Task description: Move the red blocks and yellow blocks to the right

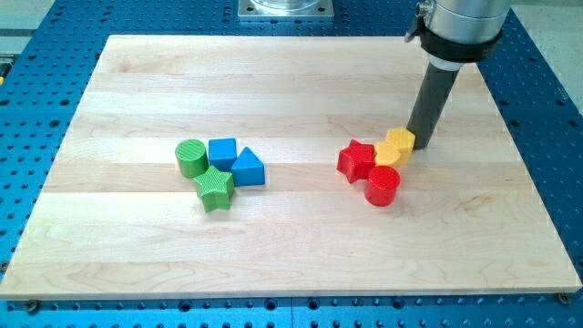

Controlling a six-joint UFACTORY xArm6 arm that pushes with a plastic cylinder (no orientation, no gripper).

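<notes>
Left group, not task blocks: green cylinder (190, 157), green star (215, 189), blue cube (222, 151), blue triangle (248, 169), bunched together. Right of centre: red star (356, 160), red cylinder (383, 185), two yellow blocks (394, 146), shapes unclear, touching. My tip (421, 142) sits just right of yellows. No jaws; no containers.

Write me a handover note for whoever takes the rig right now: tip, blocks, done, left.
My tip sits at the right edge of the upper yellow block, apparently touching.
Second yellow block, red star and red cylinder cluster just right of the board's centre.
Green and blue blocks sit left, untouched.
Left: push the cluster right; the tip is on the wrong side, so reposition to its left.
</notes>
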